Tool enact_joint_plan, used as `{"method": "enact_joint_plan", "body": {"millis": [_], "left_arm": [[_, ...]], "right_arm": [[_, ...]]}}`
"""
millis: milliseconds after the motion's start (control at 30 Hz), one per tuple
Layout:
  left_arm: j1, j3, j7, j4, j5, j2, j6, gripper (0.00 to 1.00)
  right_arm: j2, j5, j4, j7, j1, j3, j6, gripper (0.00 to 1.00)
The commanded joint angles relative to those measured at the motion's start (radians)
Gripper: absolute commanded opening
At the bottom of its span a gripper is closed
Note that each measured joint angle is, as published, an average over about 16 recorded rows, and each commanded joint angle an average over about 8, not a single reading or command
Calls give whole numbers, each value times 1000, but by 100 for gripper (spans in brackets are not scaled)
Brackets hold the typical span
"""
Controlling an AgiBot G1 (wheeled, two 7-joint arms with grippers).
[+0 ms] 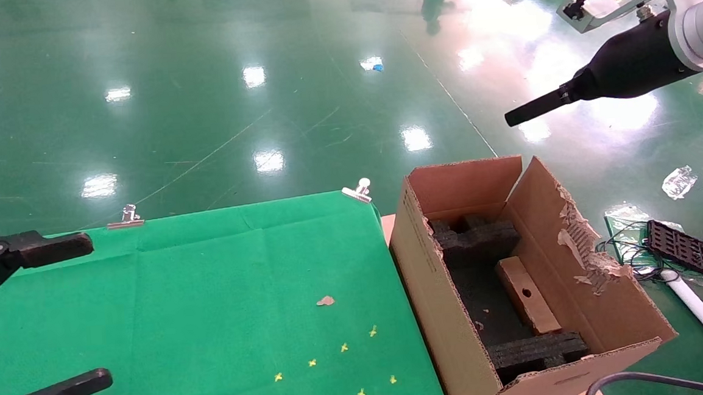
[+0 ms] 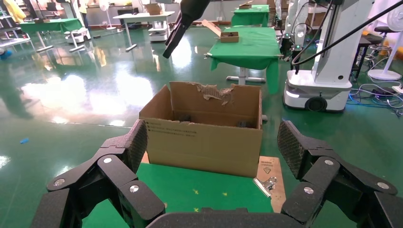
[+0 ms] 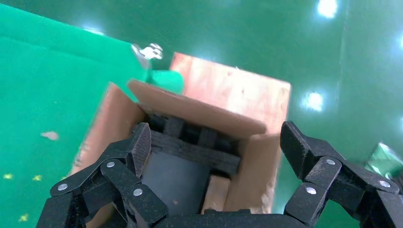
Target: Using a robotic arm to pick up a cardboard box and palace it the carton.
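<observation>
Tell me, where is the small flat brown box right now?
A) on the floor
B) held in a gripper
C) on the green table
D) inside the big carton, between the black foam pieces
D: the cardboard box lies in the carton, and both grippers are open and empty.

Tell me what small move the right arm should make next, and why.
Probably draw back to rest: the cardboard box already lies inside the carton between the foam blocks, and the right gripper is open, empty, high above it.

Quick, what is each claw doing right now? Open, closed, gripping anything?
Left claw: open, empty, over the green table.
Right claw: open, empty, above the carton; the cardboard box is inside.
</observation>
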Motion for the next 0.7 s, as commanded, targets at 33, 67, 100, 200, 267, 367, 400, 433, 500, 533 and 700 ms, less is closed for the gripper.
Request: {"method": "enact_joint_plan", "body": {"millis": [33, 67, 100, 200, 267, 367, 400, 433, 500, 533, 700], "left_arm": [[0, 0, 0, 0, 0, 0, 0, 100], [0, 0, 0, 0, 0, 0, 0, 100], [0, 0, 0, 0, 0, 0, 0, 100], [0, 0, 0, 0, 0, 0, 0, 100], [0, 1, 0, 1, 0, 0, 0, 100], [0, 1, 0, 1, 0, 0, 0, 100], [0, 1, 0, 1, 0, 0, 0, 100], [0, 1, 1, 1, 0, 0, 0, 100], [-1, 1, 1, 1, -1, 0, 0, 100], [-1, 1, 1, 1, -1, 0, 0, 100], [-1, 1, 1, 1, -1, 0, 0, 100]], "right_arm": [[5, 5, 16, -7, -12, 18, -3, 100], [8, 11, 35, -14, -32, 42, -6, 100], [13, 18, 55, -22, -53, 68, -10, 100], [25, 37, 115, -45, -115, 142, -20, 100], [32, 49, 154, -60, -155, 190, -27, 100], [44, 68, 212, -82, -214, 262, -37, 100], [48, 74, 231, -89, -233, 286, -40, 100], [52, 80, 251, -97, -254, 310, -43, 100], [59, 92, 289, -111, -293, 358, -50, 100], [63, 98, 308, -118, -313, 382, -53, 100], [82, 129, 404, -155, -411, 501, -70, 100]]}}
